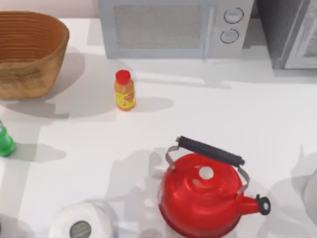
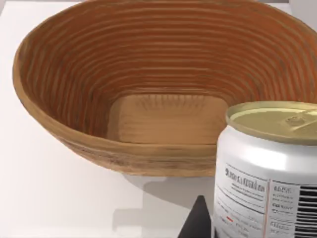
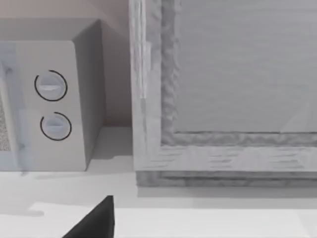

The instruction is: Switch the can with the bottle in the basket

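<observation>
while the can [image 2: 267, 168] fills the near side of the left wrist view, upright, with its dull gold top showing and printed label facing the camera, the basket [image 2: 99, 94] lies beyond it with nothing on its woven floor. one dark fingertip [image 2: 199, 220] of the left gripper shows just beside the can's wall; whether the fingers pinch the can or stand spread beside it cannot be told. in the top view the basket [image 1: 29, 54] sits at the far left corner of the table [image 1: 237, 124], and the green bottle [image 1: 6, 141] stands at the table's left edge, in front of the basket and apart from it. a yellow bottle [image 1: 124, 90] stands right of the basket, a red kettle [image 1: 205, 193] near the front, a white roll [image 1: 81, 223] at the front left, and a microwave [image 1: 168, 27] along the back. in the right wrist view a dark fingertip [image 3: 96, 220] of the right gripper shows low, facing the microwave's dials [image 3: 52, 106] and a grey cabinet [image 3: 223, 94]; its spread cannot be told, and that arm appears idle.

judged risks: the can looks to be out of the basket, so the bottle remains to be placed in. if the can is held loosely, its smooth wall may slip. the bottle is slim and tall, standing at the table's edge; a sideways nudge on approach could topple it or push it off. lowering it against the basket's sloped ribbed wall could tip it over.
</observation>
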